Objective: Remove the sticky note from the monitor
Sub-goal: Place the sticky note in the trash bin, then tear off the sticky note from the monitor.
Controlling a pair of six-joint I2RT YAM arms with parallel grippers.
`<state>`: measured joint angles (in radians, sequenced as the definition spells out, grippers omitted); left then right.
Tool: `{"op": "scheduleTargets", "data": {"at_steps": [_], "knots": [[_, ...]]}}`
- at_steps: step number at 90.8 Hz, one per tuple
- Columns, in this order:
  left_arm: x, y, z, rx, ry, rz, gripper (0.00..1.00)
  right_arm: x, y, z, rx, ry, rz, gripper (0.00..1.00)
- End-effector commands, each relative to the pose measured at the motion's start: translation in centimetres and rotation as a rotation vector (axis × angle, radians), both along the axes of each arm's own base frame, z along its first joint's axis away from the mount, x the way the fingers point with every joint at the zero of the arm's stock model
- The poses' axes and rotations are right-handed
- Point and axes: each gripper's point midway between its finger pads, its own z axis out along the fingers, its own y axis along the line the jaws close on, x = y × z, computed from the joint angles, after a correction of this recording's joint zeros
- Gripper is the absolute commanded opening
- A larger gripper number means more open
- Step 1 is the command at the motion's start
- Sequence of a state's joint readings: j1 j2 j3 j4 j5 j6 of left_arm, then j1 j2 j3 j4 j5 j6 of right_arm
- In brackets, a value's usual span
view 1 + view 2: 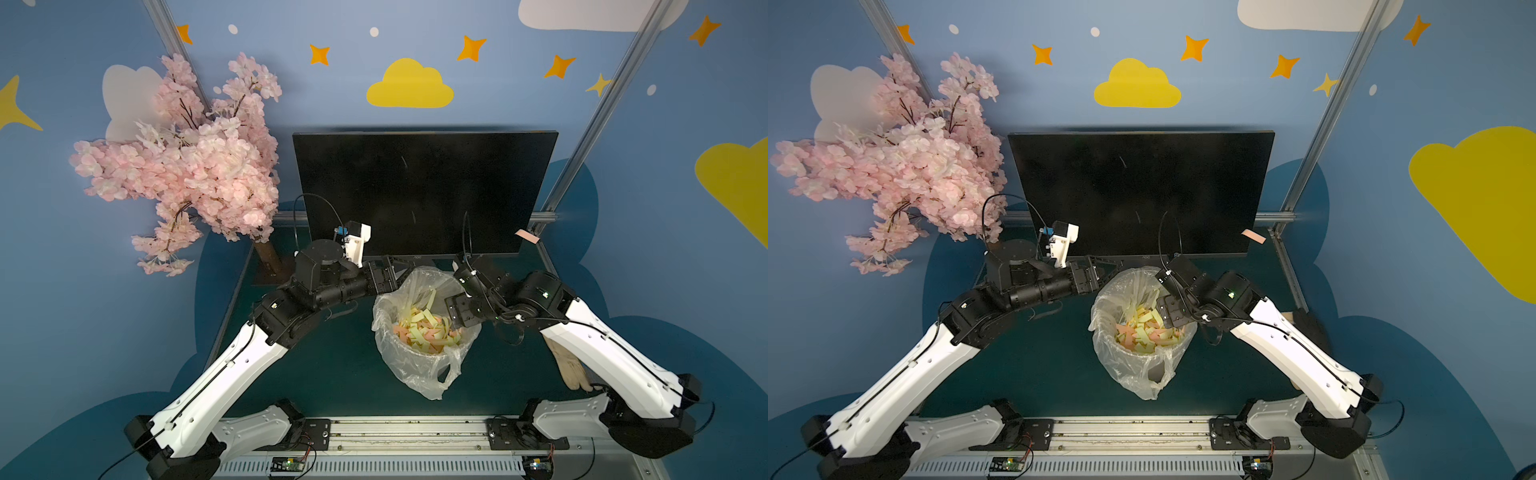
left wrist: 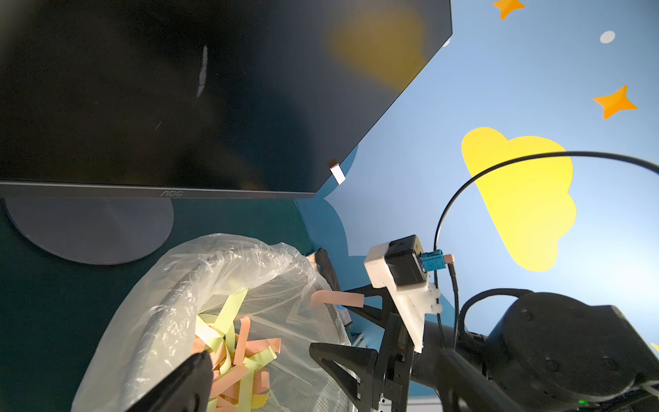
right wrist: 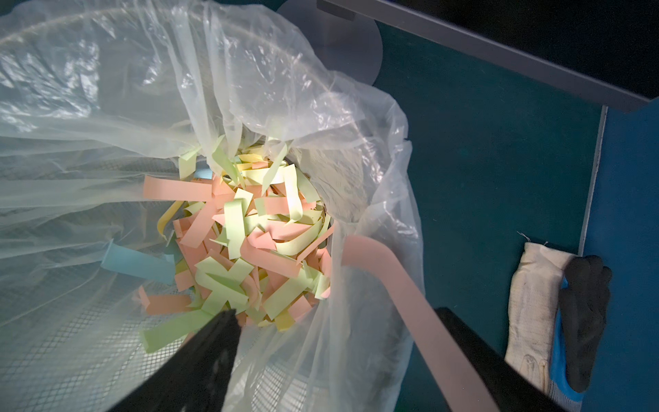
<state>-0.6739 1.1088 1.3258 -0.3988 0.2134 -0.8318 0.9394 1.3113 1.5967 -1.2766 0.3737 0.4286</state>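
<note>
One pink sticky note (image 3: 392,281) is off the monitor (image 1: 424,187) and hangs over the bin (image 1: 409,370), but it isn't dropped. It clings along one finger of the right gripper (image 3: 337,317), and its free end curls against the bag's edge. That gripper's fingers are spread wide over the bin mouth, clamped on nothing, so the strip looks held by its glue only. Another pink note (image 1: 528,237) is stuck at the monitor's lower right corner, poking past the bezel; both top views show it, and the left wrist view too. My read is roughly half done: the first note needs shaking or wiping off into the bin, then the corner one needs peeling. The left gripper (image 1: 390,272) sits low by the monitor's bottom edge, just beside the bin's far rim, with fingers apart and empty. The bin is a mesh basket lined with a loose clear plastic bag, near the monitor's round stand. It holds a heap of used notes (image 3: 249,242), mostly yellow-green and pink, with a blue one at the side. A work glove (image 3: 535,296) lies at the table's right edge, well apart from the bin.
</note>
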Motion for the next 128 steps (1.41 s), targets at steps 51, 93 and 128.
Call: {"op": "scheduleTargets", "data": {"at_steps": [51, 93, 128], "knots": [[0.1, -0.2, -0.1, -0.016, -0.009, -0.011, 1.0, -2.9, 6.0, 5.0, 0.136, -0.023, 0.162, 0.91], [0.1, -0.5, -0.1, -0.019, -0.009, -0.022, 1.0, 0.1, 0.1, 8.1, 0.259, -0.118, -0.02, 0.92], [-0.4, -2.6, 0.9, -0.057, -0.021, -0.136, 1.0, 3.5, -11.5, 6.7, 0.368, -0.141, -0.392, 0.94]]}}
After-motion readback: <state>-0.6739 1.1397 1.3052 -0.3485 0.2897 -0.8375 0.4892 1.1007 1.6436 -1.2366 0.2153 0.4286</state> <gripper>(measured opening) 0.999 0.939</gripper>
